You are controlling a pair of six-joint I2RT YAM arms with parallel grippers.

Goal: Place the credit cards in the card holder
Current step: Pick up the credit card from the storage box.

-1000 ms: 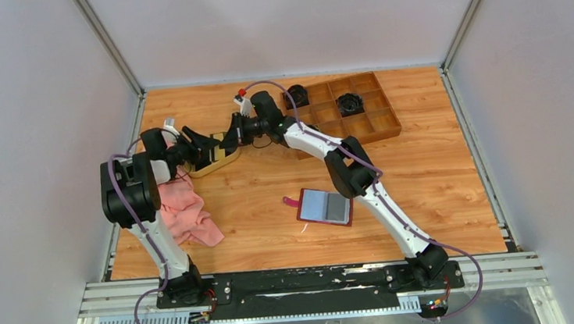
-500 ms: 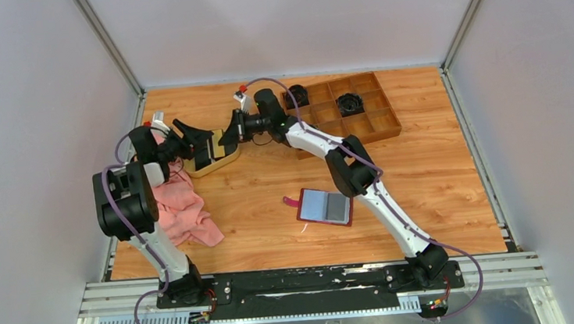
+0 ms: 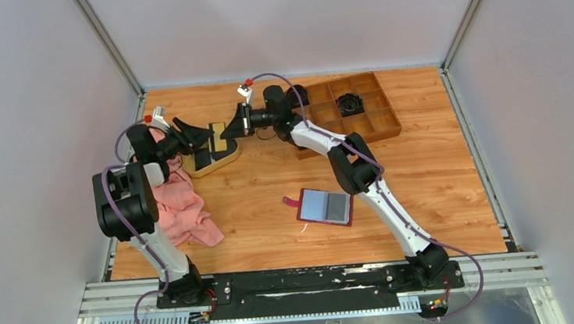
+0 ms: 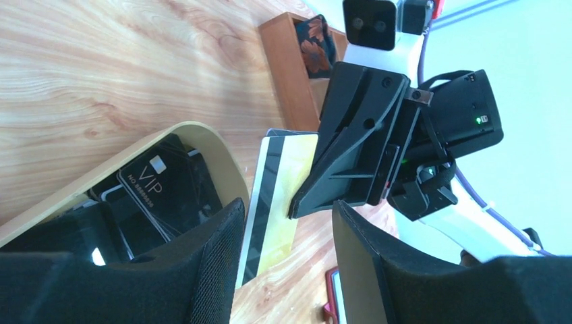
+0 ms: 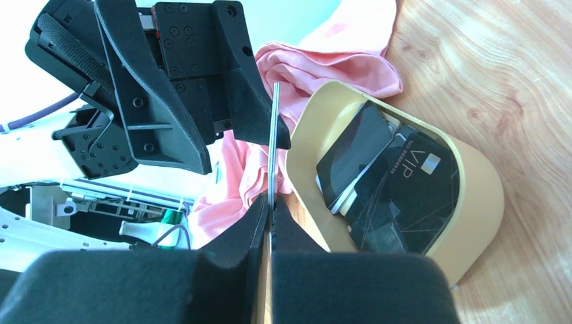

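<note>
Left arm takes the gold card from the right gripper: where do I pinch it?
Pinch the gold card on its free half, flat faces between the open jaws of the left gripper, approaching opposite the right gripper, which holds the other end.

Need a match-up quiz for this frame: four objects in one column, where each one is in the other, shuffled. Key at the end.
Things:
1. tan-gold card
2. VIP card
3. card holder
4. pink cloth

Places:
A. lying open on the table
B. pinched in the right gripper
C. heaped at the table's left edge
D. inside the oval dish

Pairs: 1-B; 2-D; 3-A; 4-C
</note>
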